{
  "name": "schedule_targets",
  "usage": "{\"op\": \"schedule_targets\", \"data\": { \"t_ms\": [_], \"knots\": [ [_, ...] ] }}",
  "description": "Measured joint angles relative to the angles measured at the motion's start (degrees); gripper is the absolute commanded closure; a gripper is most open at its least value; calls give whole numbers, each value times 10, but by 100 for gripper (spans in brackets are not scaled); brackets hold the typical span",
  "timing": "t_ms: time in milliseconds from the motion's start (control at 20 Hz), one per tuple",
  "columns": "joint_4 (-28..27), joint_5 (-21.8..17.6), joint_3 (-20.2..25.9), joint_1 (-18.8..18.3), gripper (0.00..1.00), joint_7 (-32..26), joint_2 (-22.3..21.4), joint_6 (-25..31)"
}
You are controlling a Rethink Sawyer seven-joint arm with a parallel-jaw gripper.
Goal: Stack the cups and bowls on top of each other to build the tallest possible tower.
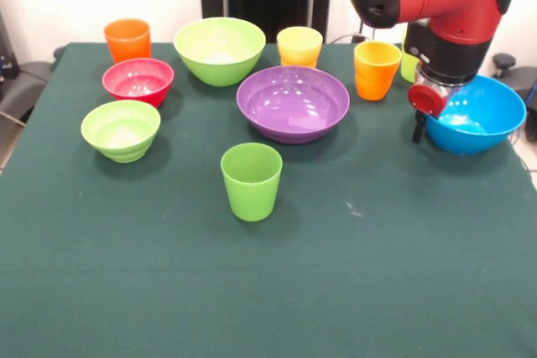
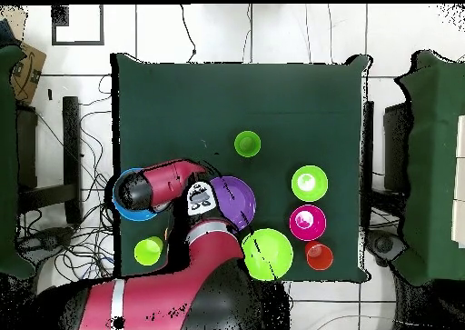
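Nothing is stacked yet: every cup and bowl sits alone on the green table (image 1: 419, 291). My gripper (image 1: 419, 123) hangs at the blue bowl (image 1: 482, 119)'s rim; whether my jaws are parted or hold anything, I cannot tell.

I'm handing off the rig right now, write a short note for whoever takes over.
Gripper: low at the near rim of the large blue plastic bowl; open or shut cannot be told.
Wide purple plastic bowl sits mid-table, ribbed green plastic cup in front of it; the other cups and bowls stand singly on the green cloth.
Done: nothing is stacked.
Left: the whole tower.
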Motion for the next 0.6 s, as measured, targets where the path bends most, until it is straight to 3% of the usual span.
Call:
{"op": "schedule_targets", "data": {
  "t_ms": [50,100,600],
  "knots": [
    [0,0,0,0,0,0,0,0],
    [0,0,0,0,100,0,0,0],
    [0,1,4,5,100,0,-11,0]
  ]
}}
